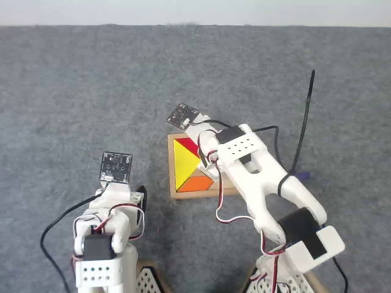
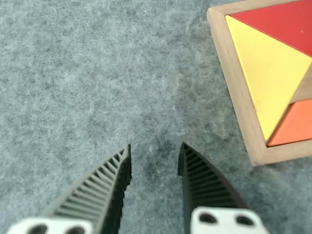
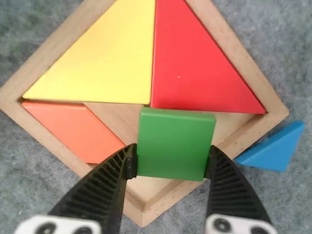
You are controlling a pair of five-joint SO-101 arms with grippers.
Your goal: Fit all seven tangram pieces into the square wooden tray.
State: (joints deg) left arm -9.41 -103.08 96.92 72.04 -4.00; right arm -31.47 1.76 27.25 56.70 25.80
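right end effector pinching green square over bare wood in tray, near middle of counter. yellow triangle, red triangle and orange piece seated. blue triangle on counter just outside the rim. left end effector spread, beside tray. from above, arm covers part of tray.

— What is laid under it all?
— A grey felt mat is spread across the whole surface, its nap mottled light and dark.
— And beyond it?
— A pale wall is seen along the far edge.
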